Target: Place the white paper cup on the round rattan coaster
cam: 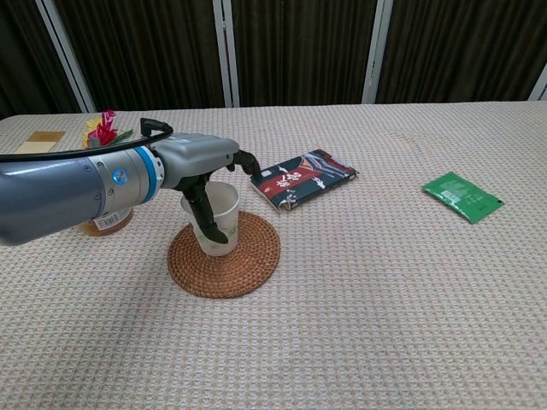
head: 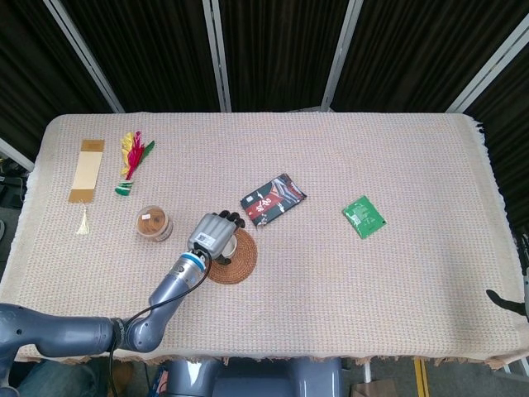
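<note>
Chest view: left hand had let go of white cup, fingers open. Cup stood upright over round brown mat, near its middle; bottom looked to be touching mat. Mat lay flat on desk. Dark packet lay just behind mat. Green packet lay far off to right. Jar stood left of mat. Right hand barely showed at desk edge; could not tell if open or closed.
</note>
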Robot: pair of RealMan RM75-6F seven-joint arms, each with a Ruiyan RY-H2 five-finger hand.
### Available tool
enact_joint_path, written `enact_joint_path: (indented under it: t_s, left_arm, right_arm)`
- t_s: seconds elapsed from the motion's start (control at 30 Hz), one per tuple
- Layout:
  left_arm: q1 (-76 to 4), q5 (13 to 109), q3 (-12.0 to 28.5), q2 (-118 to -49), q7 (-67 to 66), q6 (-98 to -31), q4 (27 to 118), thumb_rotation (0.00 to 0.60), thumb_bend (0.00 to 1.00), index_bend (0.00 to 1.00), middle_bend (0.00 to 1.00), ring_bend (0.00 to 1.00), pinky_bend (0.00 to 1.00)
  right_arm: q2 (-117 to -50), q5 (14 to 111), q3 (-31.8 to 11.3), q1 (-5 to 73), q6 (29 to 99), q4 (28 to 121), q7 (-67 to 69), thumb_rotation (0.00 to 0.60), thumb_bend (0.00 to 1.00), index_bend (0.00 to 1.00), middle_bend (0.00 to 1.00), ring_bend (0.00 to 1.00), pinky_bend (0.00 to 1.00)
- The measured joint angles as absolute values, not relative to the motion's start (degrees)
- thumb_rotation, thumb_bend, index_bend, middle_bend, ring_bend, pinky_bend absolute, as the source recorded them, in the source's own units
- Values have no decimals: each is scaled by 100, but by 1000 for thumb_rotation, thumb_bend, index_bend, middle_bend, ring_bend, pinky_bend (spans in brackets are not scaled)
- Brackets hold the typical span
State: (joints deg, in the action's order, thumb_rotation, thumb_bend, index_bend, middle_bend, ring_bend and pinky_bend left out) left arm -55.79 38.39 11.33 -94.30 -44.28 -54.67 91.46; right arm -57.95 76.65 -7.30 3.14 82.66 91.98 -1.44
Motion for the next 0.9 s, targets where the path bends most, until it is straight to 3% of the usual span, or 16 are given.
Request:
enact_joint_path:
  t_s: [0.23, 0.5, 0.7, 0.9]
  left_arm:
    - [-5520, 4030, 1127, -8997, -4391, -5803, 9881, 600, 0, 0, 0, 0, 26]
    - [-4807, 5525, 964, -7936, -3862, -6851, 11069, 600, 0, 0, 0, 0, 0]
    - [-3757, 6936, 348, -7102, -2970, -7779, 11451, 600, 0, 0, 0, 0, 0]
    - [-2773, 7859, -346, -6582, -1819, -8339, 11001, 600, 0, 0, 0, 0, 0]
  right_arm:
    - [-5775, 7775, -698, 294, 8334, 9274, -148, 600, 0, 0, 0, 0, 0]
    - [-5768, 7959, -639, 242, 8486, 9326, -203, 600, 0, 0, 0, 0, 0]
    - [-5795, 8011, -641, 259, 8481, 9247, -65, 600, 0, 0, 0, 0, 0]
    - [-5797, 8178, -599, 246, 8535, 9222, 93, 600, 0, 0, 0, 0, 0]
